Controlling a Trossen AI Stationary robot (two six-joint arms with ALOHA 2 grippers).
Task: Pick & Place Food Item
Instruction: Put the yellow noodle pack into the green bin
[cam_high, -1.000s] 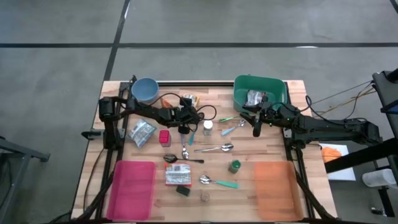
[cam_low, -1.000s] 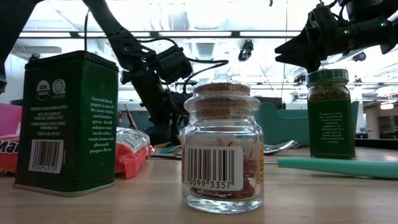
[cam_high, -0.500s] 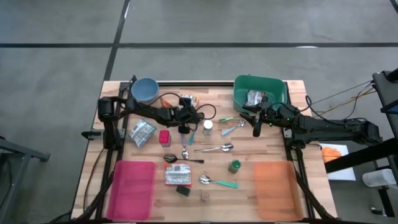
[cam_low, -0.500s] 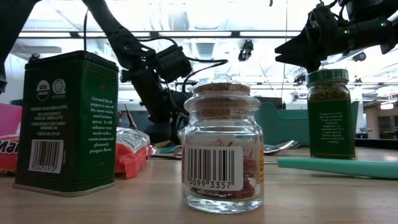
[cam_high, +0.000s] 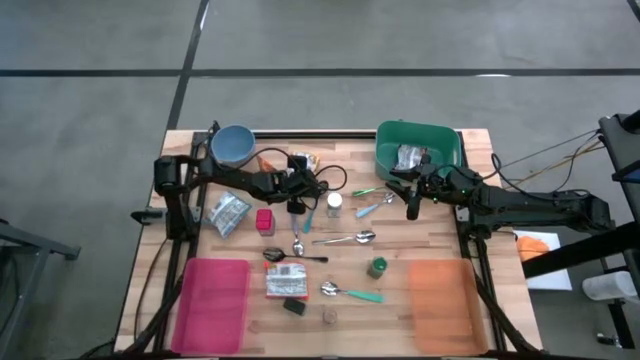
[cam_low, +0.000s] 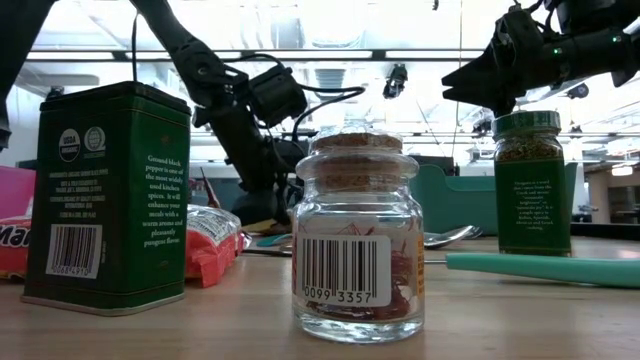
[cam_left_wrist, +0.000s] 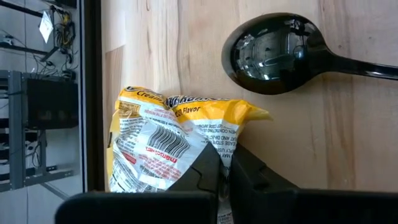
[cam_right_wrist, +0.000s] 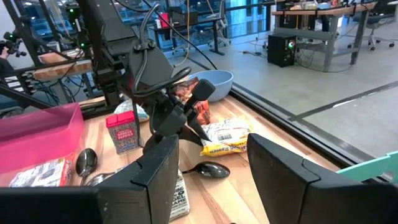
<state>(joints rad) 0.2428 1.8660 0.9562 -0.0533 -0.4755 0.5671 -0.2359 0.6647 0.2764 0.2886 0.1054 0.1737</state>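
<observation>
Two dark arms reach over the wooden worktop (cam_high: 440, 235). The left gripper (cam_left_wrist: 225, 169) is down at the far side of the worktop, between the blue bowl (cam_high: 233, 145) and the green bin (cam_high: 447, 150), and its fingers (cam_left_wrist: 205, 168) are pressed together on the edge of a yellow snack packet (cam_left_wrist: 165, 140). The packet lies flat on the wood just beside the black frame rail at the worktop's far edge, with a black spoon (cam_left_wrist: 280, 53) near it. In the right wrist view the same packet (cam_right_wrist: 225, 138) shows under the left arm's fingers, with the black spoon (cam_right_wrist: 208, 169) in front of it and a small red tin (cam_right_wrist: 124, 132) to one side. The right gripper (cam_high: 411, 207) hangs above the worktop just in front of the green bin, its fingers (cam_right_wrist: 152, 171) held about halfway apart with nothing between them. A pink tray (cam_high: 213, 305) and an orange tray (cam_high: 446, 305) sit at the near corners.
</observation>
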